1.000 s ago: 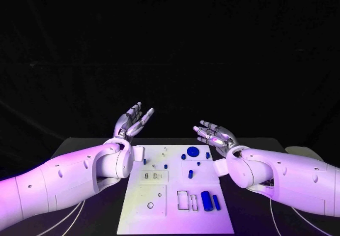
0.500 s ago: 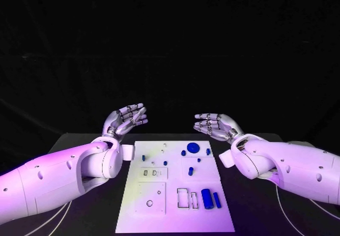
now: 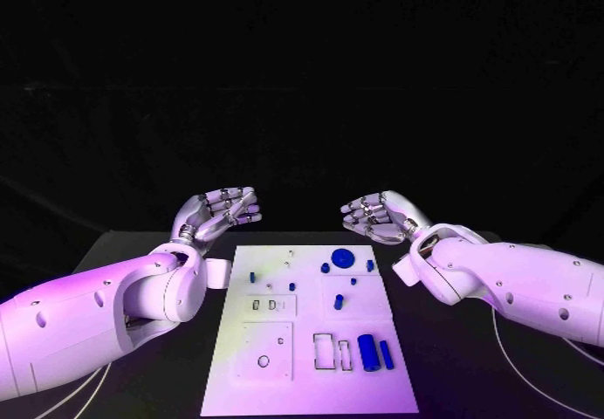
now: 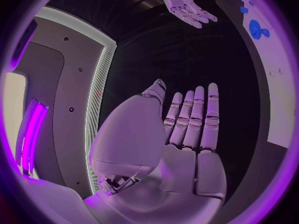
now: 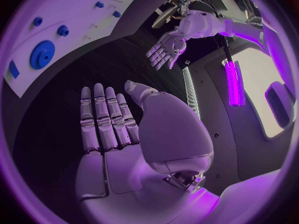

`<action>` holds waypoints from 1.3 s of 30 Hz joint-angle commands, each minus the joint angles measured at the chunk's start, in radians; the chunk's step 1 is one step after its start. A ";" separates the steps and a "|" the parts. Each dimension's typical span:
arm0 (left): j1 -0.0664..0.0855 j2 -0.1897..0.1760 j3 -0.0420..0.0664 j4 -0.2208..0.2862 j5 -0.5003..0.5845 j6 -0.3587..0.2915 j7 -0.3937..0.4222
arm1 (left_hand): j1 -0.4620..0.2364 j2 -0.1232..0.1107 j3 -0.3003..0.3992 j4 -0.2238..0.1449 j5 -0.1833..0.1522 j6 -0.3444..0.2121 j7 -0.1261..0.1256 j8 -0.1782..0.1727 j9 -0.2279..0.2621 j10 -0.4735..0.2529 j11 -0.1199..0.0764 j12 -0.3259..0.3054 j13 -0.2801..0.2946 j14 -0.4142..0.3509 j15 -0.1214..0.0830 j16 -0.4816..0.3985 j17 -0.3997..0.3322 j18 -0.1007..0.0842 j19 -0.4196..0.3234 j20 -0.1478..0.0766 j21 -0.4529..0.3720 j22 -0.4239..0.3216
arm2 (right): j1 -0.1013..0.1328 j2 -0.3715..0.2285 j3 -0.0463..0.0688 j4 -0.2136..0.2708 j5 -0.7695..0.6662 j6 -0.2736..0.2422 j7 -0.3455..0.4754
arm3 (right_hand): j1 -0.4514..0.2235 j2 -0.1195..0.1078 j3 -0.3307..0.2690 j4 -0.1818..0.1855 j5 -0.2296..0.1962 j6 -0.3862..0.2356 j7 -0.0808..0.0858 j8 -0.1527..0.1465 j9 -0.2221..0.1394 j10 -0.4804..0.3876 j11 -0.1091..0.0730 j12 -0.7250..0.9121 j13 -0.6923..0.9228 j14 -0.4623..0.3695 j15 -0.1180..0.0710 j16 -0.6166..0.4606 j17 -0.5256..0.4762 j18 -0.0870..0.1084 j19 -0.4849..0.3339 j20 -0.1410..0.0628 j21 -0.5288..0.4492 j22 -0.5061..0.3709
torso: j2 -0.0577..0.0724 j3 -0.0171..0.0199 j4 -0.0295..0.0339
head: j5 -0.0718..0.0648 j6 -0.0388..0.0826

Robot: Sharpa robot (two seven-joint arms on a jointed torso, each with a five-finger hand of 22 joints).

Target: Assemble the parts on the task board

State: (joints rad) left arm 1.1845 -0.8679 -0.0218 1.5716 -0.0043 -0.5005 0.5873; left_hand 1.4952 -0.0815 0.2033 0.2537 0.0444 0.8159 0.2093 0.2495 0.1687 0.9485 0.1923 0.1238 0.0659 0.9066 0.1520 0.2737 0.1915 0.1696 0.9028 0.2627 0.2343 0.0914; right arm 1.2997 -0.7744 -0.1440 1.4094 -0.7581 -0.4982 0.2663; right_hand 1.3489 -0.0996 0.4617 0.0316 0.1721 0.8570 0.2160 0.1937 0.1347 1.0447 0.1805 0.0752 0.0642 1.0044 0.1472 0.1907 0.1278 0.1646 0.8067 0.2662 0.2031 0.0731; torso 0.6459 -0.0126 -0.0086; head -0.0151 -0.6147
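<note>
Both hands, left (image 3: 216, 212) and right (image 3: 378, 215), are held empty beyond the task board (image 3: 279, 349), fingers straight and apart. The blue parts (image 3: 367, 353) are left lying on it.

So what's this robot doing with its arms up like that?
Nothing is being handled yet. Both hands are raised beyond the far end of the white task board, which lies on the black table. The left hand and the right hand hold nothing; the wrist views show their fingers stretched out straight. The small blue parts sit untouched on the board, among them a round blue piece near the far edge and a long blue piece near the front.
</note>
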 commanded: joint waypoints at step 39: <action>0.043 -0.081 0.006 0.148 -0.082 0.126 -0.100 | -0.003 -0.009 -0.012 0.013 0.005 0.041 0.013 0.013 0.004 0.057 -0.017 -0.011 0.000 0.062 -0.017 0.008 0.017 0.016 0.056 -0.019 0.012 -0.005 | 0.057 0.086 0.000 0.007 -0.965 0.253 -0.379 | -0.024 -0.140 0.055 0.071 -0.046 0.105 -0.061 0.031 0.121 0.121 -0.088 -0.009 0.085 0.510 -0.137 1.079 1.035 -0.056 0.543 -0.172 0.880 0.830 | 0.120 -0.0111 0.0158 | -0.027 0.008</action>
State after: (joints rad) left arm 1.2256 -0.9508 -0.0162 1.7186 -0.0900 -0.3904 0.4833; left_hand 1.4919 -0.0847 0.1947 0.2623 0.0441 0.8493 0.2173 0.2578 0.1718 0.9994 0.1768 0.1191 0.0656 0.9632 0.1343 0.2777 0.2072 0.1695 0.9527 0.2414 0.2395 0.0877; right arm 1.3574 -0.6911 -0.1435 1.4184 -1.6883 -0.2685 -0.1009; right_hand 1.3203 -0.2333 0.5173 0.0967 0.1201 0.9690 0.1560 0.2298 0.2552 1.1741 0.0922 0.0670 0.1477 1.4665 0.0072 1.2624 1.1560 0.1228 1.3446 0.0940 1.0738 0.8916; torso 0.7613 -0.0235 0.0069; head -0.0408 -0.6059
